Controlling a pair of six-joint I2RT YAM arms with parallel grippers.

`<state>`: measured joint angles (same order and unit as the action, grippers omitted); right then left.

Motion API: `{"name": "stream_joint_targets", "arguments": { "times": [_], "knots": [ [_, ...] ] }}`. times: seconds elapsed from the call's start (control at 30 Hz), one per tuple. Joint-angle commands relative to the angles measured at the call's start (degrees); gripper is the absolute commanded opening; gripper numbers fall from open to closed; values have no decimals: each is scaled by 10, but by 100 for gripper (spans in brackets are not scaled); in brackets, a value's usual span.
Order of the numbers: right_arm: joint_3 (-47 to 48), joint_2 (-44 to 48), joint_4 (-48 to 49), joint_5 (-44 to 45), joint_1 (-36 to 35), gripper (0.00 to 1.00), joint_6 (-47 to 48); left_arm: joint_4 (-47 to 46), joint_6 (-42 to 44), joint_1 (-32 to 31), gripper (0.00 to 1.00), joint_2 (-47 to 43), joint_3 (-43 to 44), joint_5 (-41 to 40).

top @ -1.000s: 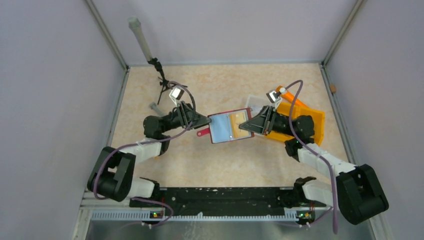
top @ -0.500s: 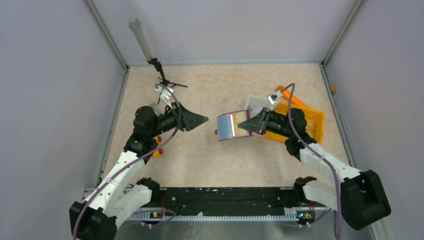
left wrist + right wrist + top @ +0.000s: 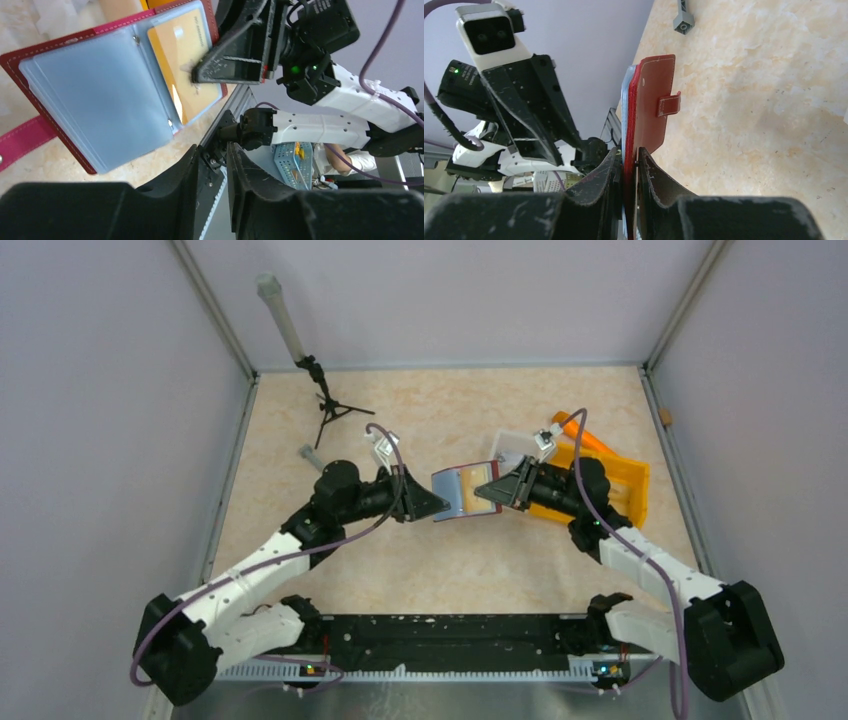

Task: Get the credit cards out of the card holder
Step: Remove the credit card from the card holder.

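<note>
The card holder (image 3: 460, 492) is dark red and hangs open above the table, and my right gripper (image 3: 480, 490) is shut on its right edge. In the left wrist view its pale grey sleeves (image 3: 100, 95) face me, with a tan-yellow credit card (image 3: 182, 55) in the right sleeve under the right gripper's fingers (image 3: 225, 65). My left gripper (image 3: 214, 150) sits just below and left of the holder, jaws a narrow gap apart with nothing between them. In the right wrist view the holder (image 3: 651, 100) stands edge-on between the fingers (image 3: 599, 182), its strap tab (image 3: 669, 104) sticking out.
An orange two-compartment tray (image 3: 622, 480) lies under the right arm, with a white tray (image 3: 515, 443) to its left. A small black tripod (image 3: 330, 405) stands at the back left, a grey block (image 3: 310, 453) near it. Metal rails edge the table.
My left arm drew away to the left, then swung back to the holder's left edge with its jaws narrower. The right gripper lowered the holder and tilted it more upright.
</note>
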<state>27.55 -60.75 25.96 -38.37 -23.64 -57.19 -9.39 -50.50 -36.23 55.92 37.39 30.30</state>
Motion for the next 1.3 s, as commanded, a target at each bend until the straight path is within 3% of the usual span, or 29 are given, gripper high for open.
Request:
{"name": "stream_joint_targets", "arguments": {
  "times": [0.0, 0.7, 1.0, 1.1, 1.27],
  "knots": [
    [31, 25, 37, 4, -10, 6, -12, -87, -24, -12, 28, 43, 19, -25],
    [18, 26, 70, -22, -17, 7, -39, -179, -59, -22, 30, 131, 39, 6],
    [1, 11, 144, -47, -17, 7, -87, -214, -75, -23, 31, 155, 39, 18],
    [-1, 4, 146, -49, -17, 7, -89, -271, -101, -23, 26, 156, 23, 29],
    [-4, -1, 147, -45, -17, 7, -89, -307, -117, -22, 6, 161, 16, 46]
  ]
}}
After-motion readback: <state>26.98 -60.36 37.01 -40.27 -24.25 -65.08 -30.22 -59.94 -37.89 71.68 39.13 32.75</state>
